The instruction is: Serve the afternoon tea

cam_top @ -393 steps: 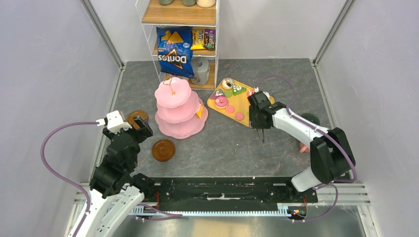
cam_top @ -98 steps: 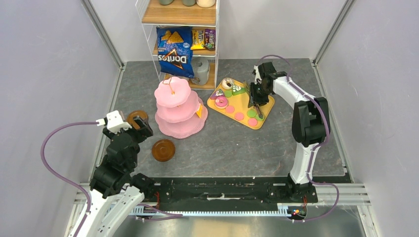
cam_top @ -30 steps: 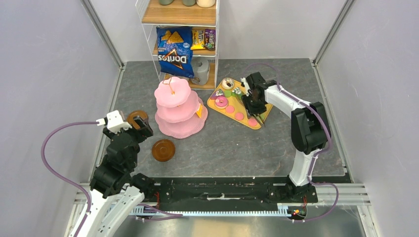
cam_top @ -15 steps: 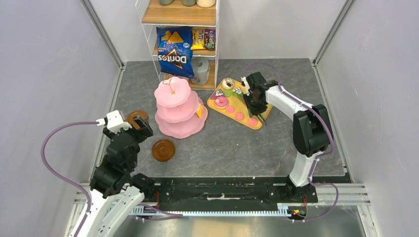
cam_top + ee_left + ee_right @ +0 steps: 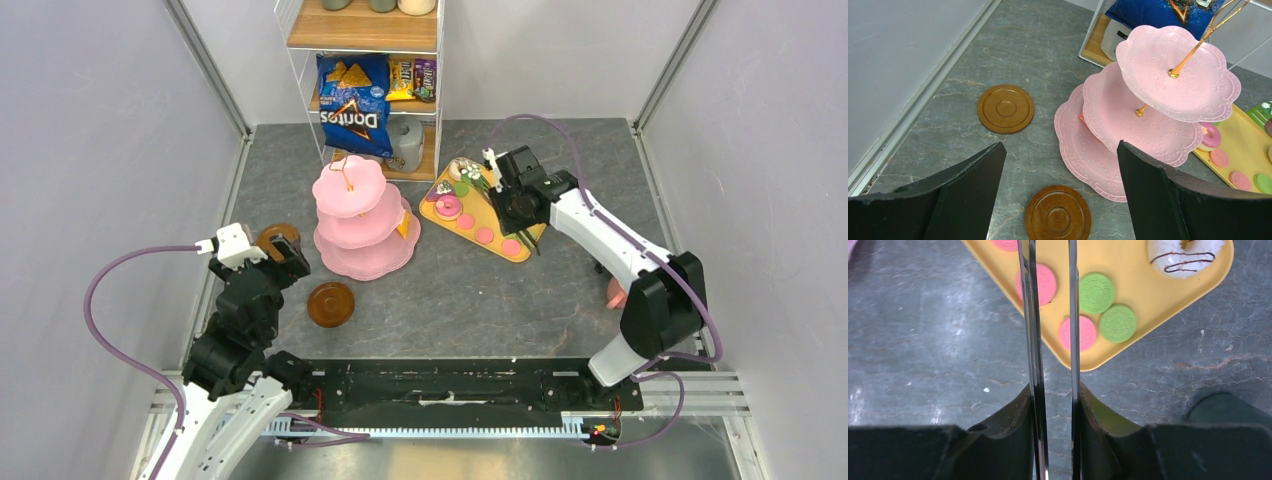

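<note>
R claw (image 5: 1054,395) clamps metal tongs (image 5: 1032,340) (L claw (image 5: 1059,150) wide open). Carry gripped green cake slice from yellow tray (image 5: 1128,285) to pink stand.

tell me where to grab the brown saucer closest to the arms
Pinch the near brown saucer at its rim, coming down with the left tool, one finger inside the rim, one outside. It lies flat and low, so a side approach likely finds no purchase. Take the edge facing away from the pink stand, which crowds its far side.
</note>
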